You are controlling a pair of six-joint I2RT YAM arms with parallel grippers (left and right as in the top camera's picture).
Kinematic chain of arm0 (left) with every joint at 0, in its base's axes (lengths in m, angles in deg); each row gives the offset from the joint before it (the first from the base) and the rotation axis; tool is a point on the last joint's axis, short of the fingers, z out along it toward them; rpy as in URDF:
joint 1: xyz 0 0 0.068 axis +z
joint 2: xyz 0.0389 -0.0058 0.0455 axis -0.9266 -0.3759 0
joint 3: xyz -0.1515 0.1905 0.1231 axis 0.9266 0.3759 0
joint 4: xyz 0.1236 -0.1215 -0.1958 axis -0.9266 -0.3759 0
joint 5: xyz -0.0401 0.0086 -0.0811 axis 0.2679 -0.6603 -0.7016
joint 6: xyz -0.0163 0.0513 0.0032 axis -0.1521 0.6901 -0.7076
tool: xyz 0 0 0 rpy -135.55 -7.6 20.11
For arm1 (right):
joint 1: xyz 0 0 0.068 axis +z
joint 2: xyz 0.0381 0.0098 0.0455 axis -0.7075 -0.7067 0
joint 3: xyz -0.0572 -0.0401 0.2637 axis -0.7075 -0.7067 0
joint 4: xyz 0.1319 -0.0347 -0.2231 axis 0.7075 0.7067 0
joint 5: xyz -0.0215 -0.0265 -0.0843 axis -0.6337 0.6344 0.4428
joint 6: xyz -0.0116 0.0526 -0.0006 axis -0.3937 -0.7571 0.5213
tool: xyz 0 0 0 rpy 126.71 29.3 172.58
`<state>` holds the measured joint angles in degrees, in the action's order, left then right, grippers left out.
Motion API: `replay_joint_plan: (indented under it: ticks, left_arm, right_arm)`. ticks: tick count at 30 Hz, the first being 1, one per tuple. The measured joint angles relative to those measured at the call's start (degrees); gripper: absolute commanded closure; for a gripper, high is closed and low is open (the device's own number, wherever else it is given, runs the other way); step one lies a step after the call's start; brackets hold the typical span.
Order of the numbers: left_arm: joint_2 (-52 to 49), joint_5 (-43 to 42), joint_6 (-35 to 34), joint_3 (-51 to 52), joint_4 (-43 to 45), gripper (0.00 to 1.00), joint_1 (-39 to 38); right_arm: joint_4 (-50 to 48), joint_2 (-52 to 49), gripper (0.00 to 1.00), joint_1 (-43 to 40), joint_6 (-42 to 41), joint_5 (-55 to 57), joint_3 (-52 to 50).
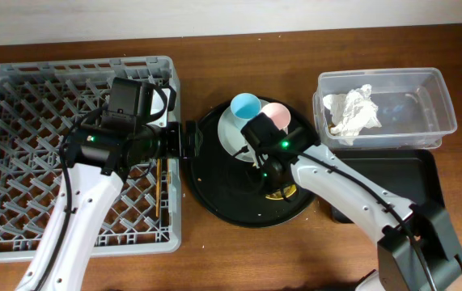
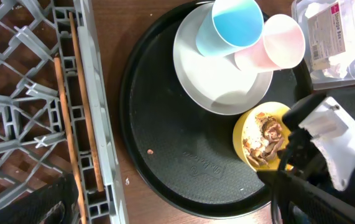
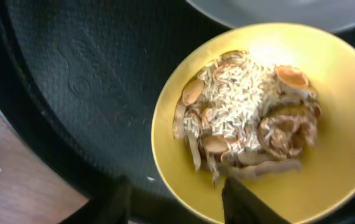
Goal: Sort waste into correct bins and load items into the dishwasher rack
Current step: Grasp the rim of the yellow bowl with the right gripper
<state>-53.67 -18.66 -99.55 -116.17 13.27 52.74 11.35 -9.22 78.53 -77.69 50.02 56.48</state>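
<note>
So the right gripper [image 3: 176, 185] is moving over the edge of the round yellow bowl [image 3: 326, 124]. Its fingers [image 3: 245, 202] are spread apart, one inside the rim and the other outside, over the large round black tray [image 3: 59, 74]. It's not pinching anything. The bowl sits on that tray and holds the heap of beige crumbly food scraps [image 3: 245, 118], rice-looking stuff with some brownish slices mixed in.

Just beside the bowl, on the same tray, is the pale grey-green round plate [image 2: 217, 90]. The small light-blue cup [image 2: 230, 25] and the small pink cup [image 2: 276, 40] stand side by side at its far edge, touching each other.

The left gripper [image 1: 188, 141] is spread wide with nothing in it, hovering where the large square grey plastic dishwasher rack [image 1: 20, 89] meets the round tray. The pair of thin wooden chopsticks [image 2: 78, 106] lies in the rack along the wall nearest that tray.

Off to the right, the crumpled white paper napkin [image 1: 353, 111] is in the clear plastic rectangular tub [image 1: 433, 97]. The shallow black rectangular tray [image 1: 400, 174] sits right next to the tub, partly under the right arm.
</note>
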Motion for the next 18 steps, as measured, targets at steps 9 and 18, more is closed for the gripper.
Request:
replay_joint_plan:
  ticks: [9,18]
  left_arm:
    - [0.0,0.0,0.0,0.0,0.0,0.01,0.0]
    - [0.0,0.0,0.0,0.0,0.0,0.01,0.0]
  right_arm:
    - [-11.8,-0.1,0.66,0.0,-0.1,-1.8,-8.9]
    - [-11.8,-0.1,0.77,0.0,0.5,-2.6,-9.2]
